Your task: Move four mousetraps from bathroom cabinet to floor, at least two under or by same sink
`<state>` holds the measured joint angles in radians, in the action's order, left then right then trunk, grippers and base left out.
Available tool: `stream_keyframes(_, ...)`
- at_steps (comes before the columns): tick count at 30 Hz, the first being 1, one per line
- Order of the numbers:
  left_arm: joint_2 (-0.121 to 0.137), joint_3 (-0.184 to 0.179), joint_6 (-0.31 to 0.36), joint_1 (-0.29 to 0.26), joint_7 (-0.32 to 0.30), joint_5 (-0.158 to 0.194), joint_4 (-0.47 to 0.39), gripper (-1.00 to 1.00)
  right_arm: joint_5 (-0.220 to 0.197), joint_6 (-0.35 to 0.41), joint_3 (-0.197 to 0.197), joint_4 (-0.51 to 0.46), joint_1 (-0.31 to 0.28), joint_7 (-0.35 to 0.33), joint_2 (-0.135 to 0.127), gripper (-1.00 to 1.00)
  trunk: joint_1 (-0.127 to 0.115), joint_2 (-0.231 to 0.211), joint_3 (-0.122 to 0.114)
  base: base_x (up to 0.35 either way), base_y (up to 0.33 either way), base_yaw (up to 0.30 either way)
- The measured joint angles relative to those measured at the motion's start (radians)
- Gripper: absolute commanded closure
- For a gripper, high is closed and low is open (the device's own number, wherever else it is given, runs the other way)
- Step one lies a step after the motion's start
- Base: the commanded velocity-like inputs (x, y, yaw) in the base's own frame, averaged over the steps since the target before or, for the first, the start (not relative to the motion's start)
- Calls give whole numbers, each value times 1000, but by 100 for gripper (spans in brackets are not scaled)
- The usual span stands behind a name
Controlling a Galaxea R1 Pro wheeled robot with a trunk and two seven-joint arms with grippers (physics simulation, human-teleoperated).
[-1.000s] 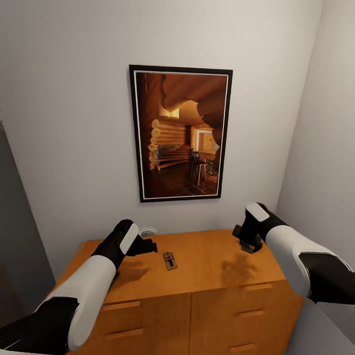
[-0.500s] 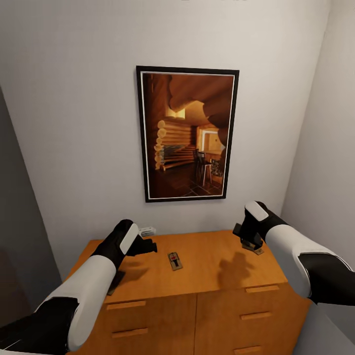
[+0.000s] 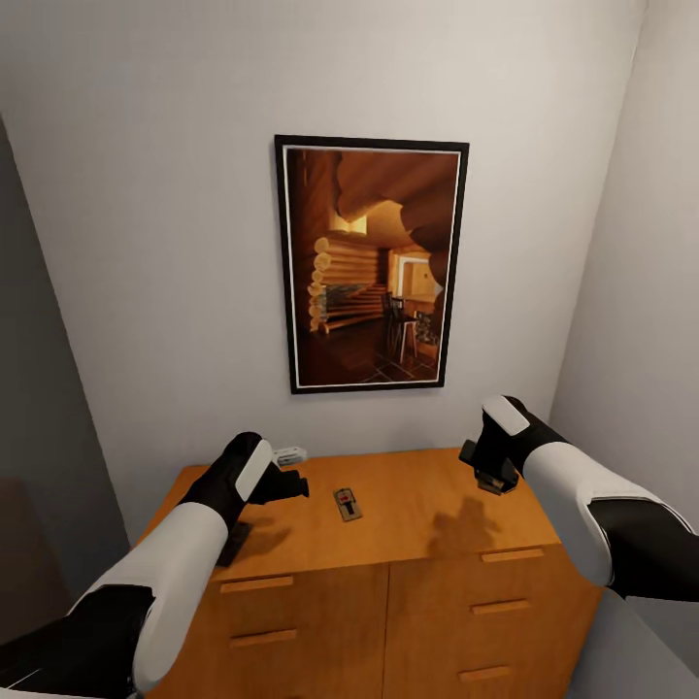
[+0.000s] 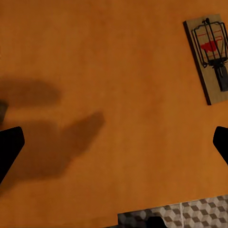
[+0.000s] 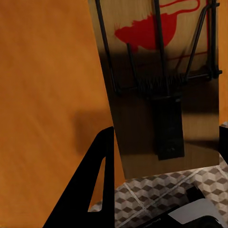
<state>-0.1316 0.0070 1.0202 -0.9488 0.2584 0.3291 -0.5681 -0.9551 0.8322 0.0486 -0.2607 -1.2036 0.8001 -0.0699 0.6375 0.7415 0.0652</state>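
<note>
The cabinet (image 3: 388, 573) stands nearest, drawer fronts facing the robot. Above its top, the left hand (image 3: 291, 483) hovers over the left part with fingers spread wide and nothing between them, while the right hand (image 3: 495, 478) holds a mousetrap (image 5: 156, 85) above the right rear corner. A second mousetrap (image 3: 347, 504) lies flat mid-top between the hands; above the rear edge is a framed picture (image 3: 371, 264) on the wall
</note>
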Motion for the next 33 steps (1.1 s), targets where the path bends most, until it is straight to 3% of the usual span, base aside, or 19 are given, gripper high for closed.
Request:
stream_keyframes(15,15,1,0,0,0,-3,1,-100,1,6,0,0,0,0,0,100,0,0,-2,-22,0,141)
stream_keyframes(19,20,1,0,0,0,-35,2,-100,1,36,0,0,0,-2,0,100,0,0,-2,-2,0,59)
stream_keyframes(21,30,1,2,0,-4,-75,2,-100,1,65,0,0,0,-5,-1,100,0,0,-2,-1,0,19)
stream_keyframes(24,38,2,4,0,-8,-102,2,-100,1,85,-1,0,0,-7,-1,100,0,0,-2,0,0,7)
stream_keyframes(33,51,1,7,0,-13,-111,2,-100,1,93,0,0,0,-6,-1,100,0,0,-2,0,0,1)
